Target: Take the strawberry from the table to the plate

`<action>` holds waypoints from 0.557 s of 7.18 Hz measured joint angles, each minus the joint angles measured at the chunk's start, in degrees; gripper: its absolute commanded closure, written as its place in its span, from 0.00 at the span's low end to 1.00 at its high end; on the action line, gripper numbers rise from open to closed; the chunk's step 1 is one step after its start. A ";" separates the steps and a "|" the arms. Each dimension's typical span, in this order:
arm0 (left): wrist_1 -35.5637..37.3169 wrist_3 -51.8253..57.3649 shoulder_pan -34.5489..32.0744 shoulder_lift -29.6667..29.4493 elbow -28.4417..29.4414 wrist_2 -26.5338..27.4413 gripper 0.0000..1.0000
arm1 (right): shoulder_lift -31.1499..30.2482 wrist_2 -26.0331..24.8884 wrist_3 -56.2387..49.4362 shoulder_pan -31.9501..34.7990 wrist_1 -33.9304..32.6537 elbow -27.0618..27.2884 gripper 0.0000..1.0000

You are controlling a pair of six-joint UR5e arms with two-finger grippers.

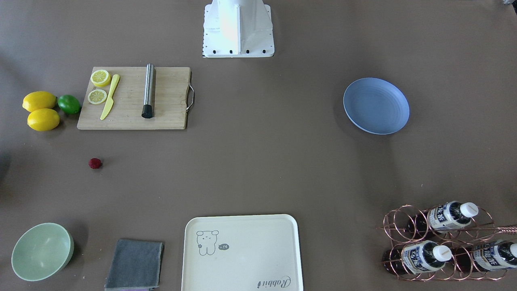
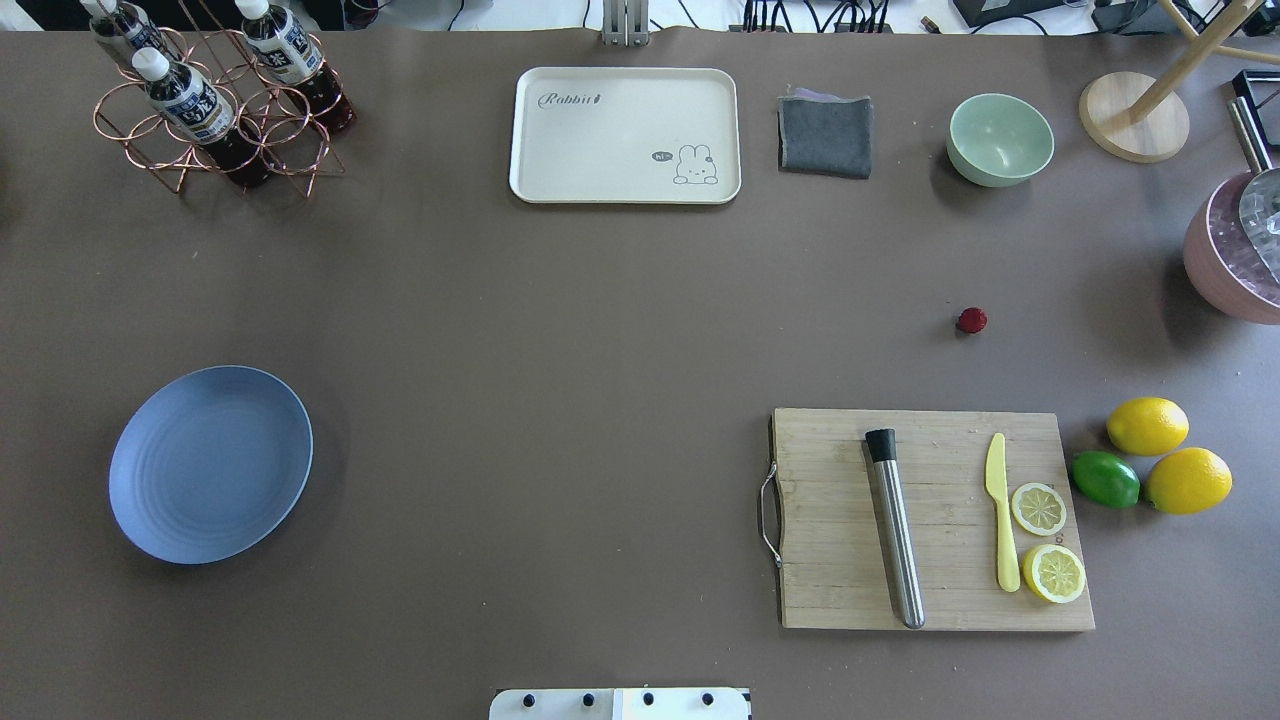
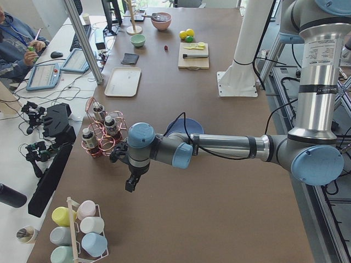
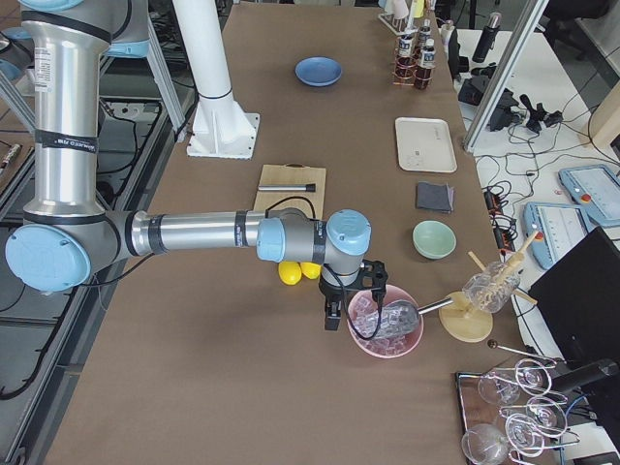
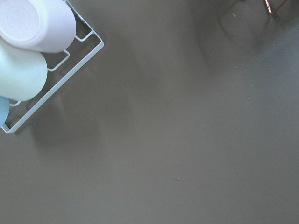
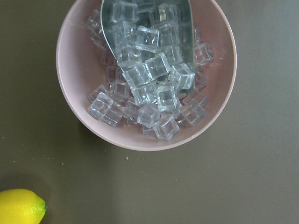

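Strawberry (image 1: 95,163): small, dark red, bumpy; lies on the table (image 1: 258,169) between cutting board (image 1: 134,98) and green bowl (image 1: 42,251), well apart from both. Blue plate (image 1: 376,106) sits far across the table. Pink bowl (image 6: 74,93) holds ice cubes (image 6: 149,79) and a metal scoop (image 6: 186,16). Left gripper (image 3: 131,185), right gripper (image 4: 332,320): both open.

Pink bowl (image 6: 220,79) of ice cubes (image 6: 159,98)

I'm driving this from afar in a robotics lab, not a kitchen: a bolted-down arm pedestal (image 1: 238,28) on the brown table (image 2: 560,330), aluminium frame posts (image 3: 83,41), and a side bench (image 3: 12,156) of loose cables (image 3: 38,97) and control tablets (image 3: 43,76) (a person (image 3: 13,41) sits there).
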 measured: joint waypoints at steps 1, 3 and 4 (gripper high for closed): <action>-0.51 -0.71 0.11 -1.00 0.71 0.15 0.01 | -0.17 0.12 0.10 -0.02 4.38 -0.12 0.00; -4.21 -4.55 0.18 -1.17 0.28 -4.79 0.01 | 0.03 0.50 2.94 -0.17 12.63 1.23 0.00; -7.15 -9.06 0.93 -1.62 0.01 -7.80 0.02 | 0.19 1.02 6.30 -0.61 17.22 2.04 0.00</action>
